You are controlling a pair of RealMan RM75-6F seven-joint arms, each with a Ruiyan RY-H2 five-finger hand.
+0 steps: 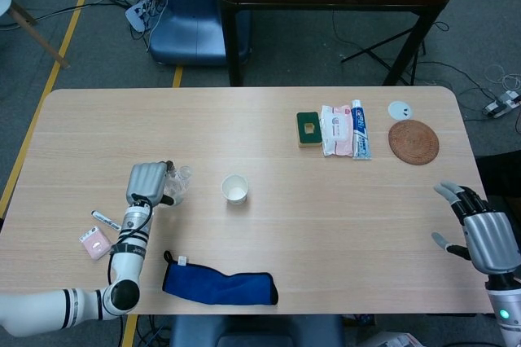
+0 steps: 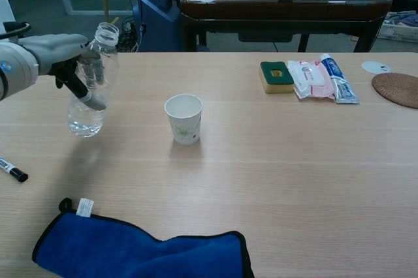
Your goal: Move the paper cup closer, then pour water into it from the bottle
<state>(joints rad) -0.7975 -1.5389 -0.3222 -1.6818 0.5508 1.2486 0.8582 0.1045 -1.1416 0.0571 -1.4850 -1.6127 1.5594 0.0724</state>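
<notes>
A white paper cup [image 1: 235, 189] [image 2: 183, 118] with a green print stands upright near the middle of the table, empty as far as I can see. My left hand [image 1: 146, 183] [image 2: 55, 61] grips a clear, uncapped plastic bottle [image 2: 92, 81] [image 1: 176, 184] to the left of the cup. The bottle holds a little water and leans with its mouth toward the cup, base close to the table. My right hand [image 1: 483, 235] hangs at the table's right edge, fingers apart and holding nothing; it shows only in the head view.
A blue cloth [image 2: 140, 248] lies at the front edge. A black marker [image 2: 12, 169] and a pink item [image 1: 94, 242] lie front left. At the back right are a green sponge [image 2: 276, 76], wipes pack [image 2: 311, 79], toothpaste tube [image 2: 337, 78], woven coaster [image 2: 396, 89] and white lid [image 2: 375, 66].
</notes>
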